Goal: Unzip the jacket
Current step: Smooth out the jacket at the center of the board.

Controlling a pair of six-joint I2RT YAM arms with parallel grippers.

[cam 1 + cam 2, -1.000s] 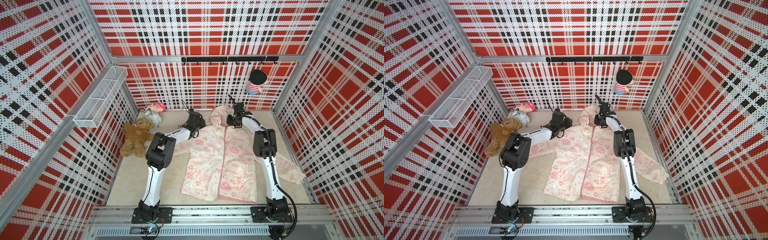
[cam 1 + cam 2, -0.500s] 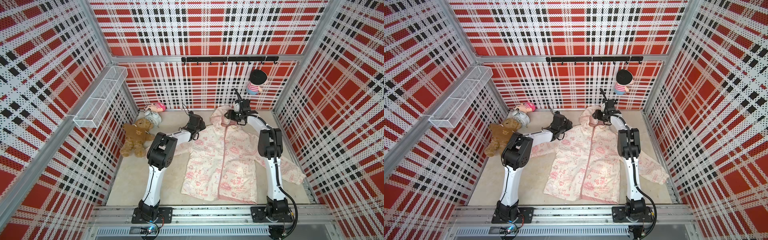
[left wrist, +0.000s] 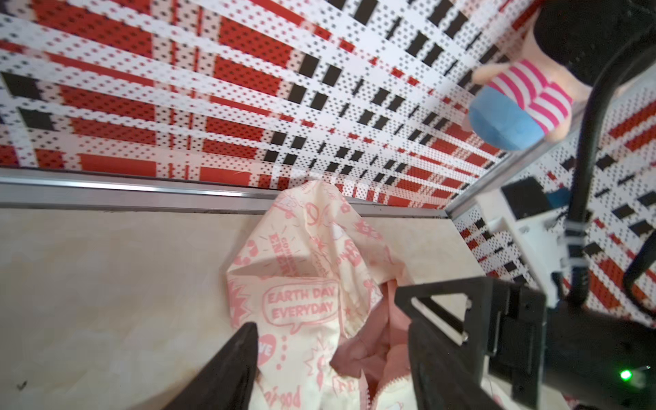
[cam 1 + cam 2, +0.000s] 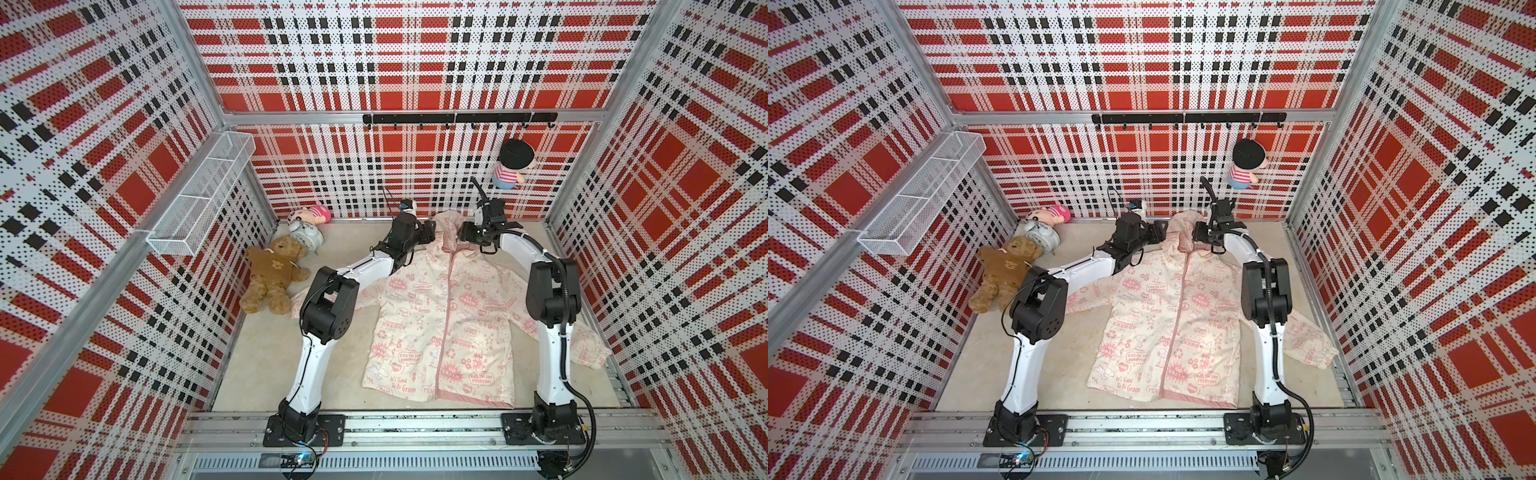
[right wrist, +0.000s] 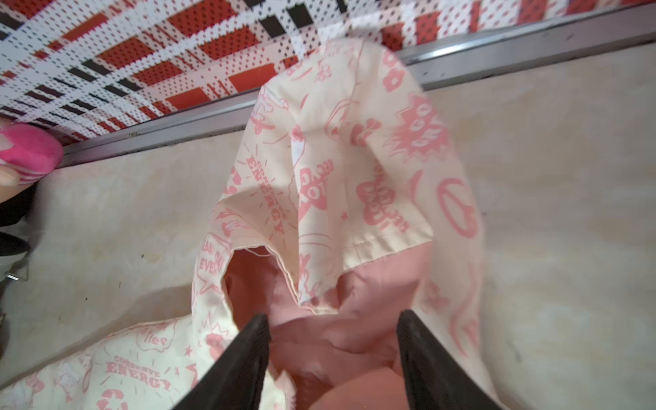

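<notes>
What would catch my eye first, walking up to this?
Red, black and white plaid walls box in everything. In the middle of the floor a cream jacket with pink prints lies flat, with the left tool and the right tool open on either side of its hood. A brown teddy bear lies beside the left arm.
</notes>
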